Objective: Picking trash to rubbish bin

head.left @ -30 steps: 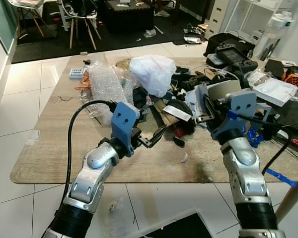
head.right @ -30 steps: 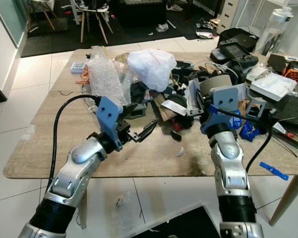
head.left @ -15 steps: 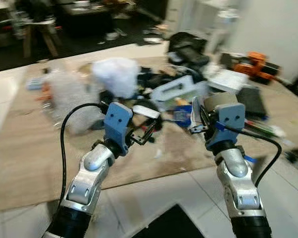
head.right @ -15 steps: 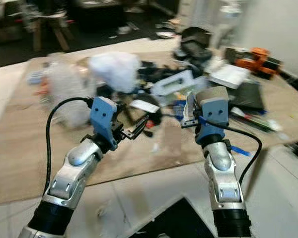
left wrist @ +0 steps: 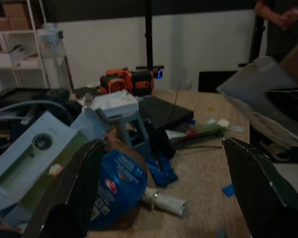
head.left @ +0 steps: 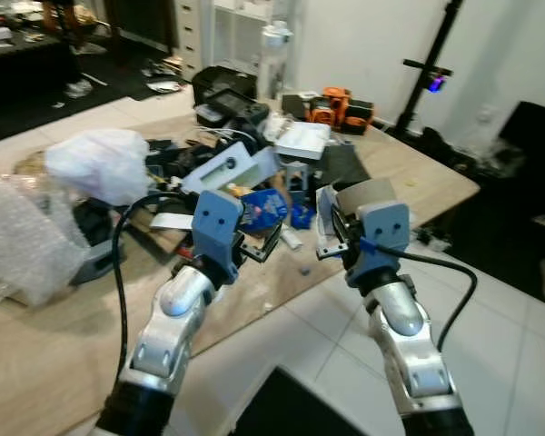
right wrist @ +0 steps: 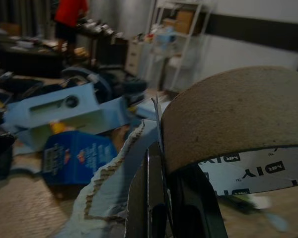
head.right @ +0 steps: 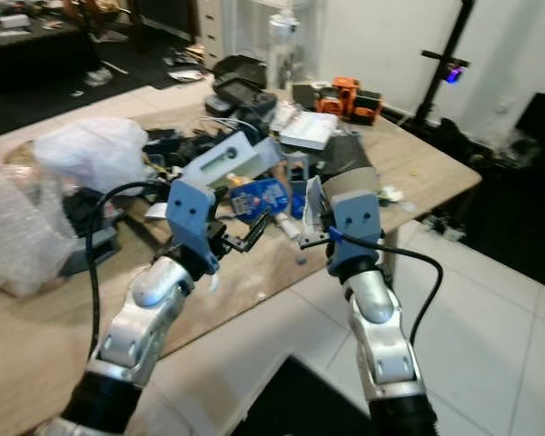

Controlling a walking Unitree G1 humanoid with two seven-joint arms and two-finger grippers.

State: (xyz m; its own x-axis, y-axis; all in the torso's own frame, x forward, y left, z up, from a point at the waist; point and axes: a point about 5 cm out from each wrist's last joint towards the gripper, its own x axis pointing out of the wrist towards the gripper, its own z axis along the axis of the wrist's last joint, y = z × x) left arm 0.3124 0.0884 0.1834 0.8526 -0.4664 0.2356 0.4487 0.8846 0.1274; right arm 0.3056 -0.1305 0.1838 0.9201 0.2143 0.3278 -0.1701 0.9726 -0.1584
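My right gripper (head.left: 331,238) is held up over the table's front edge, shut on a brown cardboard tape roll (right wrist: 233,114) with a torn pale card strip (right wrist: 107,188) against it. The roll (head.right: 345,179) stands above the gripper's blue mount. To its left, my left gripper (head.right: 252,236) is open with nothing between its fingers (left wrist: 74,193), pointing at the clutter on the wooden table (head.left: 36,363). Ahead of it lie a blue packet (left wrist: 116,186) and a pale blue box (head.left: 222,168).
A white plastic bag (head.left: 95,163) and bubble wrap (head.left: 18,241) sit at the left of the table. An orange tool (head.left: 331,100) and a black stand (head.left: 427,73) are at the far right. White tiled floor (head.left: 509,345) lies right; something dark (head.left: 272,413) lies below.
The whole view has swung to the right, so the table's right end and the floor beyond it now show. Both arms have shifted and turned; the right gripper still holds the roll.
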